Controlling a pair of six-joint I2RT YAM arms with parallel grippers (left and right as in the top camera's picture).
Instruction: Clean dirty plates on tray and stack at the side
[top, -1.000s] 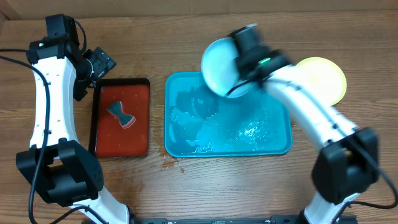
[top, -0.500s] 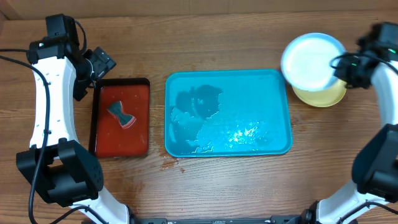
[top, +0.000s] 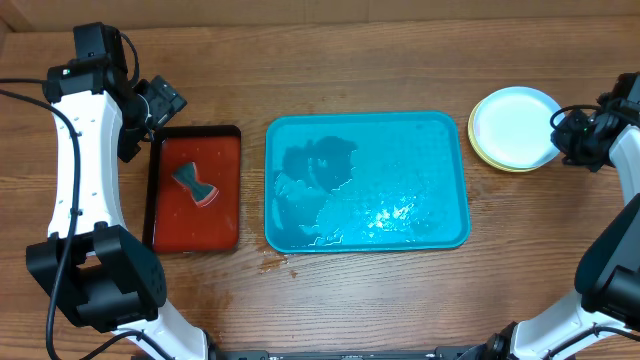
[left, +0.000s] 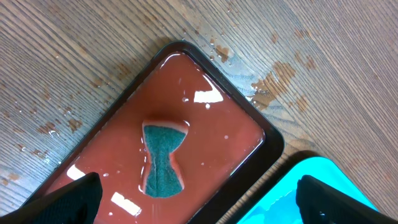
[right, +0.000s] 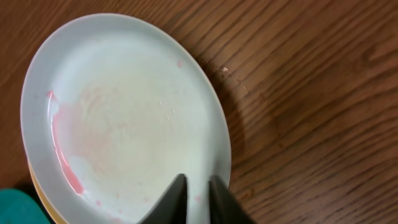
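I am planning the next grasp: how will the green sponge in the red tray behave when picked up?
The sponge lies in glinting liquid in the red tray, so it is probably soaked: heavier than it looks and apt to drip. Its narrow waist suggests it may bend or squash when gripped. It lies flat, so rolling seems unlikely.

White arm links (top: 78, 160), black joints (top: 100, 275), thin black cables, black tapered jaws

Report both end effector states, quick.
Left end effector: open, holding nothing.
Right end effector: opening, letting go of the blue-white plate rim.
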